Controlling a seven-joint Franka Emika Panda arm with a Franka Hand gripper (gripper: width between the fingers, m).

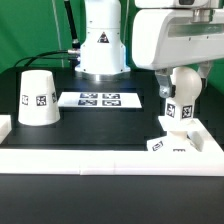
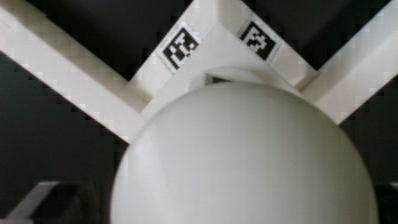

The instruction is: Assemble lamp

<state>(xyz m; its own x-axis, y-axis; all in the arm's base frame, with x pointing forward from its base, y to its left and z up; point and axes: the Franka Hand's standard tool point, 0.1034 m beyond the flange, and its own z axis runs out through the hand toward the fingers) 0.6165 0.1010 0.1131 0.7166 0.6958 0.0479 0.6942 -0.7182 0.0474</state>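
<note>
Lamp's round white plastic bulb (image 2: 240, 150), prob light, stiff & slick so pinch across widest part, is over flat square white base (image 2: 219, 30); gripper isn't clamped

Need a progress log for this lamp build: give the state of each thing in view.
Shade: standing wide end down, alone, not fitted.
Bulb: upright between the gripper's fingers, over the base; seated or not, cannot tell.
Base: lying flat, under the bulb.
Gripper: open around the bulb.
</note>
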